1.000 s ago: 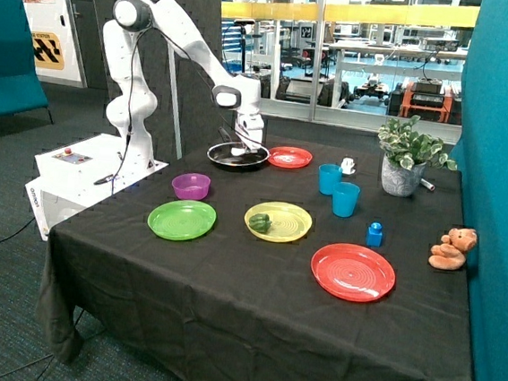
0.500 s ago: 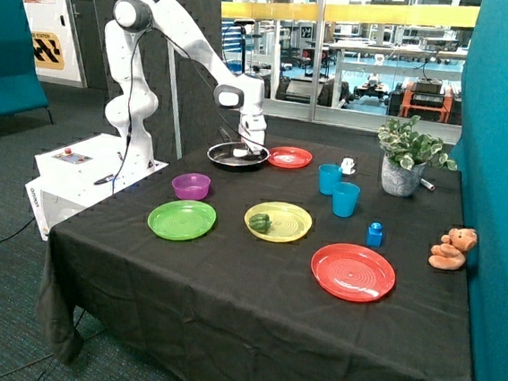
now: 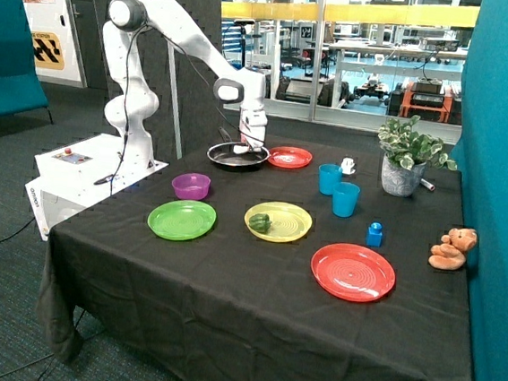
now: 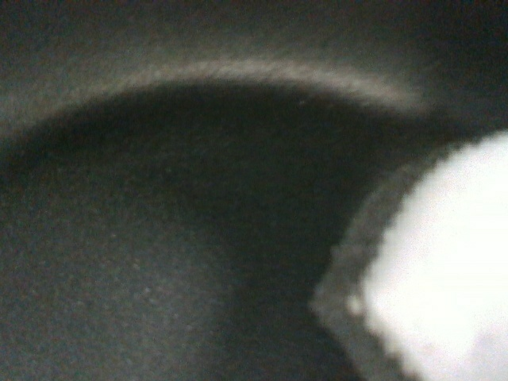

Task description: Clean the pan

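— Black cloth is seen covering the desk [image 3: 223, 323], and glass partitions are seen behind it. Where is the pan [image 3: 237, 156] placed?

— It is set at the far edge, touching or just beside a small red plate [image 3: 290, 157], probably so that it is kept within the arm's reach.

— And the gripper [image 3: 251, 143]?

— It is lowered inside the pan, directly over the black bottom. In the wrist view the pan's rim [image 4: 262, 75] is curved close by, and something white [image 4: 444, 278] is seen, possibly a wiping cloth. Whether anything is clamped cannot be told.
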Controlling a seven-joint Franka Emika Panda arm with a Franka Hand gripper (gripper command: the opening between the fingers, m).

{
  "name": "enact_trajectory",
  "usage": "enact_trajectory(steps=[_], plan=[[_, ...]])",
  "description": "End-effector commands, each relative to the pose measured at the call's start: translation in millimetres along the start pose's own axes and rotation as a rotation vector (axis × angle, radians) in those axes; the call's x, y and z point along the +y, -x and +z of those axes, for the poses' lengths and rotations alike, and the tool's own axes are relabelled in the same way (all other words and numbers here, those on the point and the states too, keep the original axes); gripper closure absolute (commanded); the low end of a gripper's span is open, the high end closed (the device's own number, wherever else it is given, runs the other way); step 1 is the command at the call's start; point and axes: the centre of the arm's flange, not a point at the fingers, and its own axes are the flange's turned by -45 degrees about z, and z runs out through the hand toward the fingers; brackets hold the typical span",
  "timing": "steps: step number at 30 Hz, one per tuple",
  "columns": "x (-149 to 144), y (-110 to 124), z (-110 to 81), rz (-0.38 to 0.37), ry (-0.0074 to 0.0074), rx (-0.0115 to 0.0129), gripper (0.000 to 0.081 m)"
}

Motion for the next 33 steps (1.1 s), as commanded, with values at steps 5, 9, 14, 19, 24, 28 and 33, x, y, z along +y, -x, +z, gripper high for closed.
enact_trajectory(steps=[5, 9, 14, 19, 24, 28, 33], plan=[[21.5, 2.3, -32.3, 0.028, -0.0039, 0.0030, 0.0805], [28.5, 4.2, -42.0, 0.044, -0.0039, 0.0030, 0.0808], [38.6, 6.6, -53.4, 0.082, -0.0039, 0.0029, 0.0808], [47.5, 13.8, -59.9, 0.118, -0.0040, 0.0028, 0.0808], [66.0, 23.1, -64.0, 0.168, -0.0041, 0.0027, 0.0808], [78.9, 28.0, -65.2, 0.189, -0.0041, 0.0027, 0.0808], [86.1, 31.2, -64.2, 0.202, -0.0041, 0.0027, 0.0808]])
